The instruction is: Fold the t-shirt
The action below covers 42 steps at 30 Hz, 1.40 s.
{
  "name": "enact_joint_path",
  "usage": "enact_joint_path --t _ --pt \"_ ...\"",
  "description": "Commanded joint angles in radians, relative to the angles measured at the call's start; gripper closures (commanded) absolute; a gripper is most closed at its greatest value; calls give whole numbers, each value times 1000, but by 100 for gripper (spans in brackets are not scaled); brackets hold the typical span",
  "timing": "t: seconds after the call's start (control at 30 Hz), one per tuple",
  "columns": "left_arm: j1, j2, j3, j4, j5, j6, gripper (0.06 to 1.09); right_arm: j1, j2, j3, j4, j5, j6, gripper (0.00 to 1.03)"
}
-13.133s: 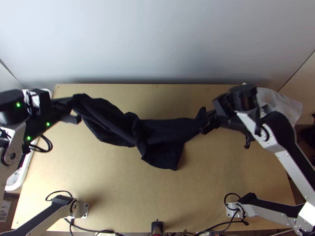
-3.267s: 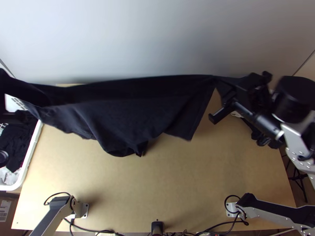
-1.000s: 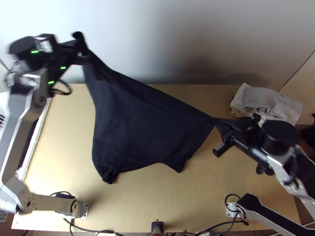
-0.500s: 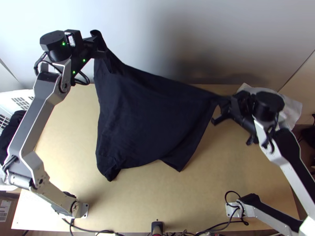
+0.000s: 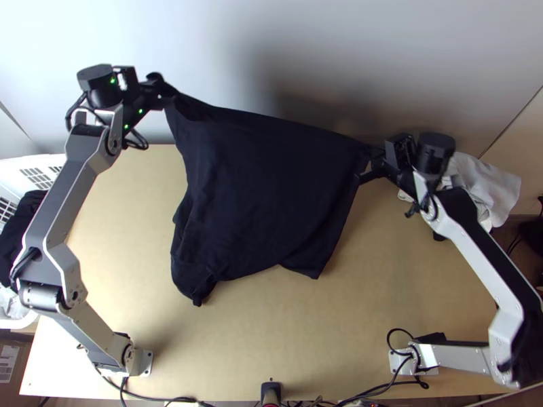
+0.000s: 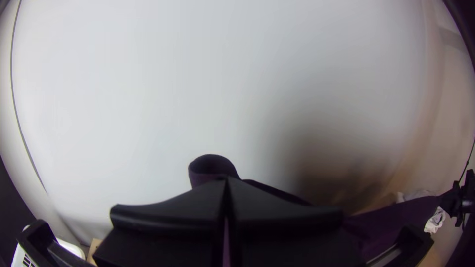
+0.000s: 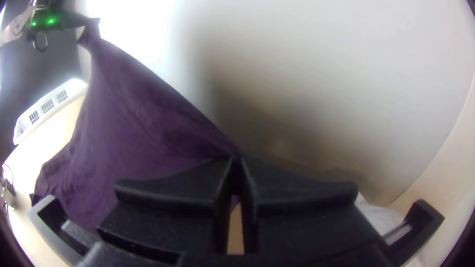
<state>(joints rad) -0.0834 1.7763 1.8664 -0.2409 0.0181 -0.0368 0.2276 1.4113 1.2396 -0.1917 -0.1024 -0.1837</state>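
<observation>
Right claw has shifted up the top view and slightly inward since half a second ago; left claw has dropped a little down the same view. Lower edge of the black t-shirt has come up with them.

T-shirt is stretched between both claws above the far part of the desk, its upper edge pulled into a fairly straight slanting line, higher in the top view at the left claw. Body hangs spread below, lower left end bunched, a pointed corner at lower right. Can't tell how much of it touches the desk, or how many layers.

Left claw: closed, fingers pinched together on an upper corner, a bit of fabric poking past the tips. Right claw: closed too, on the opposite end of the upper edge, fabric tapering into the tips.

Rest: light cloth in a crumpled heap at the far right, behind the right arm; white basket beside the desk on the left, dark clothing in it.
</observation>
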Motion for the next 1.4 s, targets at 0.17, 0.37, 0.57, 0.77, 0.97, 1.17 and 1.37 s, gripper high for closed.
enact_joint_path --t 0.17,0.37,0.57,0.77,0.97,1.17,1.37 --pt "102 -133 -297 29 45 44 105 9 279 80 98 12 38 100" --pt "105 -133 -401 106 59 57 105 62 402 70 166 36 73 100" --pt "99 -100 -460 170 60 51 105 96 499 34 224 46 98 100" --pt "88 -92 -500 198 62 54 105 98 525 23 222 46 130 37" --pt "88 -84 -497 209 68 55 105 133 388 9 187 46 173 4" --pt "88 -74 -492 209 77 60 105 277 238 34 78 30 107 4" --pt "88 -55 -469 206 88 61 105 547 245 4 -28 -11 9 4"
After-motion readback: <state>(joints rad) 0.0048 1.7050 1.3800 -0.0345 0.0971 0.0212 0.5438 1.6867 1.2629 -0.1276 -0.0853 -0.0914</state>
